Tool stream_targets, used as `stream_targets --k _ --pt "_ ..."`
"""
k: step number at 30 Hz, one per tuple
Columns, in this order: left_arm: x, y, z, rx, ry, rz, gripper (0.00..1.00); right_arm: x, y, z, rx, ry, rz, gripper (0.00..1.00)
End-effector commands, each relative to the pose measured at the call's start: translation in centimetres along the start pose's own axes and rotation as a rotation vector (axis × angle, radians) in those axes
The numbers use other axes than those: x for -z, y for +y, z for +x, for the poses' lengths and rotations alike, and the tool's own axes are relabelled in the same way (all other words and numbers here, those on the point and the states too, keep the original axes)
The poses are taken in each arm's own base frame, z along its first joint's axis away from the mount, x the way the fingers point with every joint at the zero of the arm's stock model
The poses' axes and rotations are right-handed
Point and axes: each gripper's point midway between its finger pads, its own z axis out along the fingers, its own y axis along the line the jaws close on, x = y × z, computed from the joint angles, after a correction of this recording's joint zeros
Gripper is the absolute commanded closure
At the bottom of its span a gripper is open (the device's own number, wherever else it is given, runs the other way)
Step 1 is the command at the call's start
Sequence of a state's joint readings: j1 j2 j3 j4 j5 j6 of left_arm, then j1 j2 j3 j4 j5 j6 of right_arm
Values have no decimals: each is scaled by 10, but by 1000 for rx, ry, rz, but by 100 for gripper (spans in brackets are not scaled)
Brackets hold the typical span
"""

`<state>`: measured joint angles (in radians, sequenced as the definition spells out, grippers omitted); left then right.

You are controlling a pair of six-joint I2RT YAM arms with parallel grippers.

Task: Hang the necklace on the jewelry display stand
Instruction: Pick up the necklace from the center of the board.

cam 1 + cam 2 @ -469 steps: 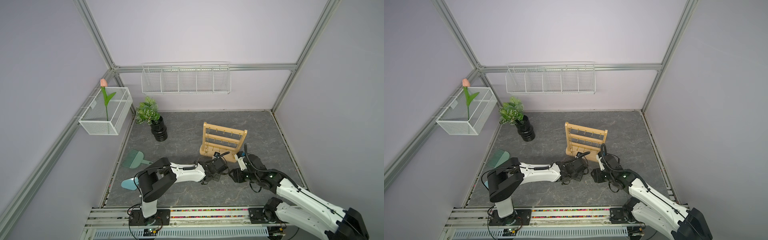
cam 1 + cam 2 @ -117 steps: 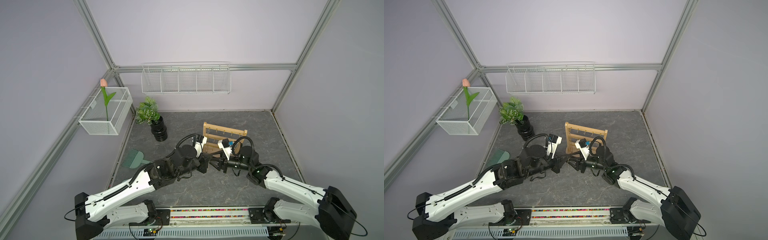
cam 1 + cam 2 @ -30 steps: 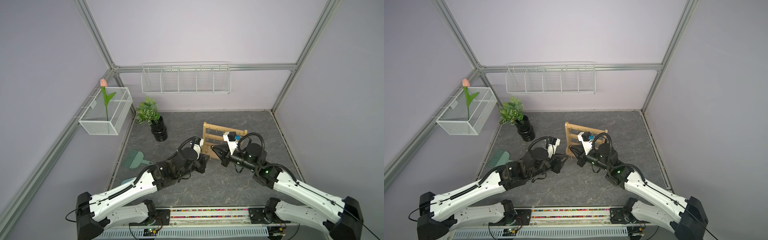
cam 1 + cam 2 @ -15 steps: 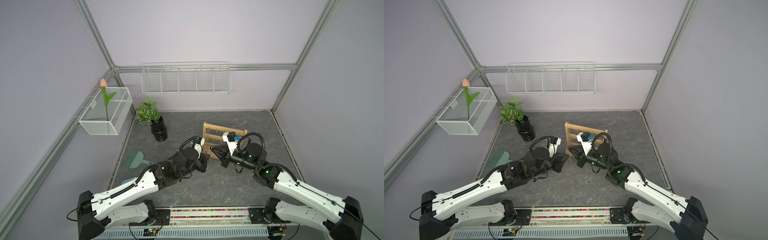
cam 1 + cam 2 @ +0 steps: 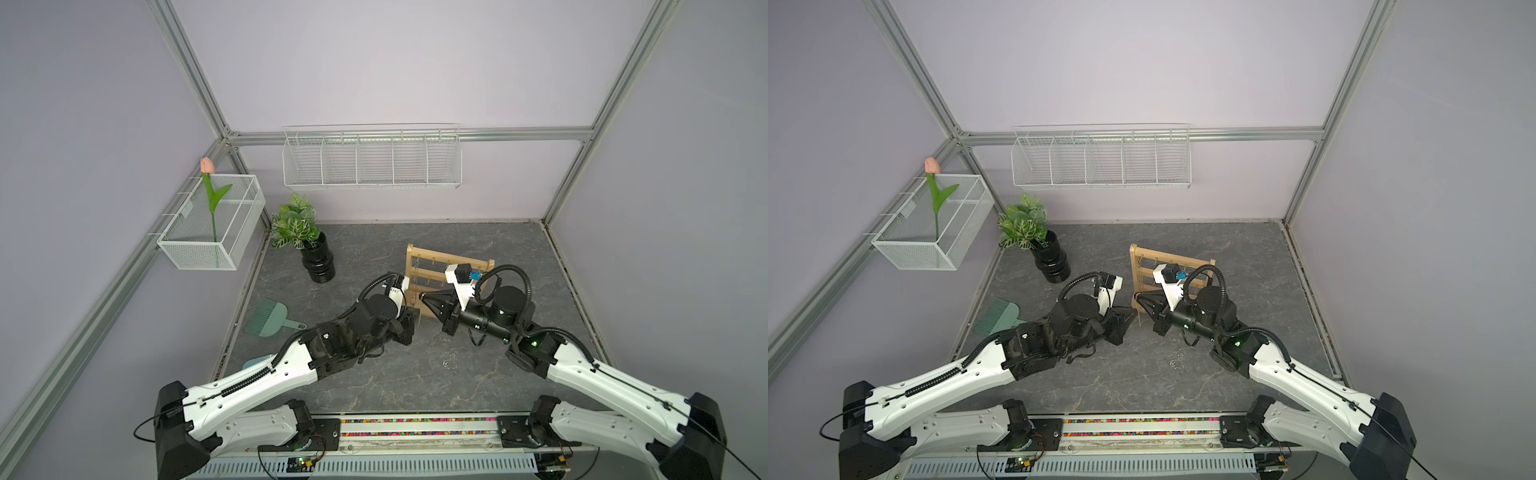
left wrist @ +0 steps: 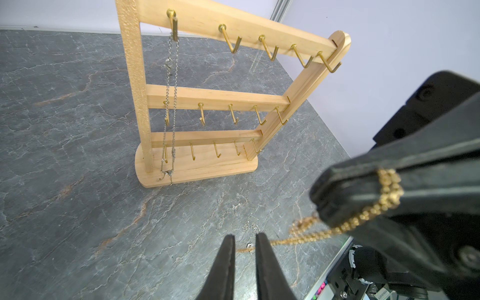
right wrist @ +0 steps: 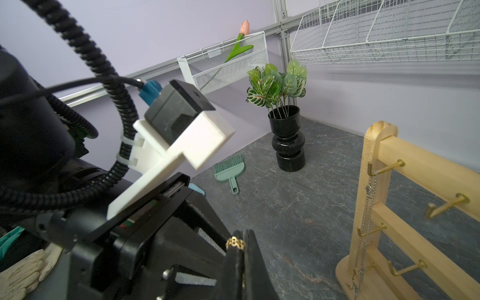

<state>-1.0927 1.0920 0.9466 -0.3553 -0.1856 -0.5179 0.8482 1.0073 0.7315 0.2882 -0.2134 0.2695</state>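
Right jaws: clamped on gold necklace [image 6: 388, 200]
Left jaws: narrow gap, nothing gripped
Stand [image 6: 215, 98]: silver chain [image 6: 174, 85] on top hook

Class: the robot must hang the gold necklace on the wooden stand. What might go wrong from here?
The right end effector pinches only a short bit of the gold necklace; it may slip out.
The dangling chain may tangle with the silver necklace on the jewelry display stand.
The left end effector, barely open, may miss the chain.
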Motion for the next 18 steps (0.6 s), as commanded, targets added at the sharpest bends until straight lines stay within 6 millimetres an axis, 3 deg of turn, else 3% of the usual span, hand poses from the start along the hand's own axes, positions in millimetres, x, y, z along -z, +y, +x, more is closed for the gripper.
stream_targets --k 1,18 --pt "-2 -1 -3 -1 -10 2 81 2 13 -19 11 -60 -50 93" --pt "-5 -4 2 1 13 26 82 1 11 -21 2 -71 -42 93"
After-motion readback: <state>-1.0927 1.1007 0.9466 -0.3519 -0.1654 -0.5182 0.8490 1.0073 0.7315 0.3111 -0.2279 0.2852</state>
